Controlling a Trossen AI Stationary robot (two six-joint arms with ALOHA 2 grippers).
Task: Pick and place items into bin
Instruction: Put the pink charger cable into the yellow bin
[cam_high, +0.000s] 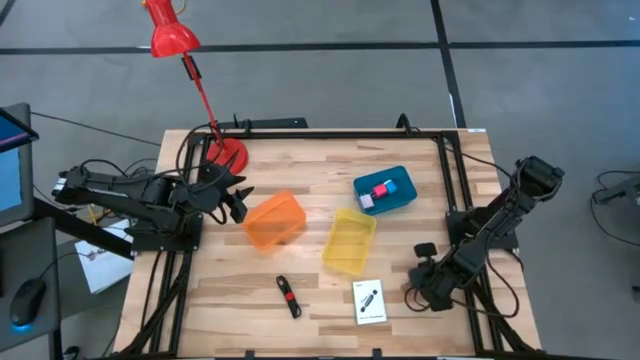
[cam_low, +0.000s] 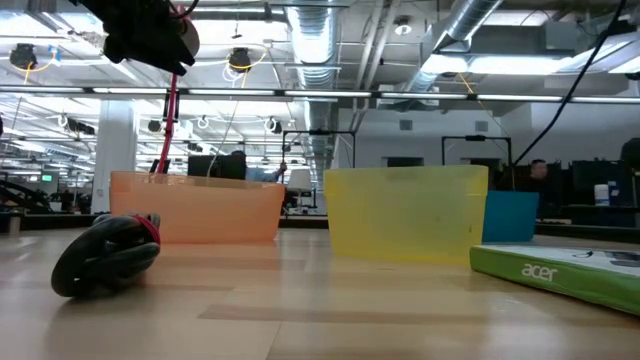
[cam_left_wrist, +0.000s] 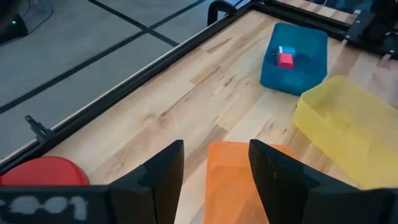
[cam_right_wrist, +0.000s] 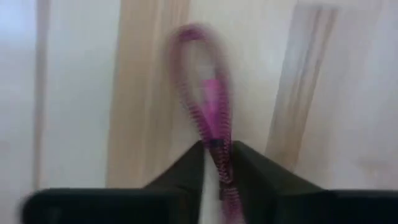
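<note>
My right gripper (cam_right_wrist: 217, 163) is at the table's near right corner (cam_high: 428, 288), pointing down and closing on a dark red cord (cam_right_wrist: 205, 87). My left gripper (cam_left_wrist: 214, 174) is open and hovers over the left end of the orange bin (cam_high: 274, 220). The blue bin (cam_high: 385, 191) holds pink, pale pink and blue cubes (cam_high: 380, 192). A yellow bin (cam_high: 349, 241) sits between the two. The coiled black cable with a red tie and the white card with a black picture (cam_high: 370, 301) lie flat near the near edge. My right gripper is closing on the dark red cord between its two fingers, on the two strands at the foot of a loop (cam_right_wrist: 217, 149). The loop sticks out past the fingertips over the wooden planks. I cannot tell whether it touches the table.
The red desk lamp (cam_high: 172, 35) stands on its round base (cam_high: 228, 154) at the far left corner, close to my left arm. A black frame rail (cam_high: 340, 134) runs along the table's edges. Bare wood lies between the bins and the near edge.
</note>
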